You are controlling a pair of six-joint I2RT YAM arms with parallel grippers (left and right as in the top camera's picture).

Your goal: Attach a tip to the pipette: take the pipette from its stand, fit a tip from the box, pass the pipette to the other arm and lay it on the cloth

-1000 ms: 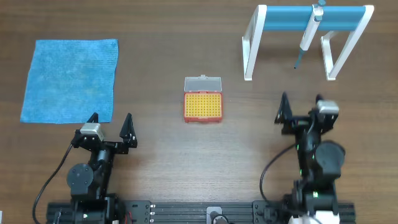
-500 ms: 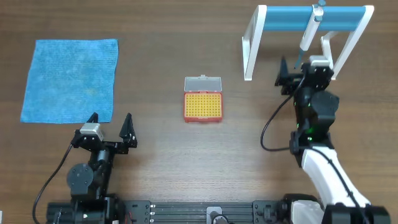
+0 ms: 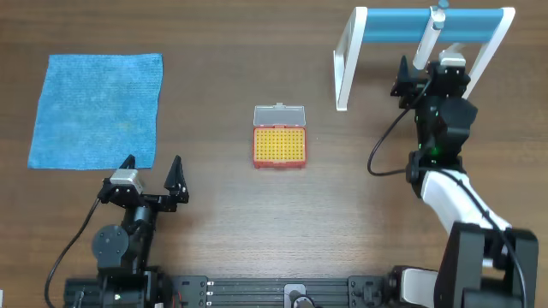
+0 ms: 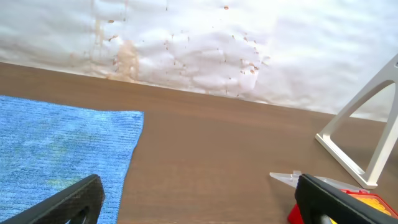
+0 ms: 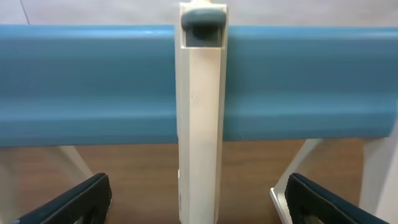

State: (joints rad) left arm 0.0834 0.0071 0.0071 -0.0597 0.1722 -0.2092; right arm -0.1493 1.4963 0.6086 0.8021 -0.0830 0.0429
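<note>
No legible text, labels, brands, numbers or signs anywhere; nothing readable on pipette [image 5: 199, 124], stand [image 3: 390, 24], tip box [image 3: 279, 145] or cloth [image 3: 96, 109].

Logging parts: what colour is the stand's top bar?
Blue bar, clearest in the right wrist view.

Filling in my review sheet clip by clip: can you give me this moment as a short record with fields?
stage: pipette not yet taken
pipette: hangs on the stand
right gripper: open, one finger on either side of the pipette
left gripper: open, holding nothing, near the cloth
tip box: lid open, at the centre of the table
cloth: lying flat at the left
</note>
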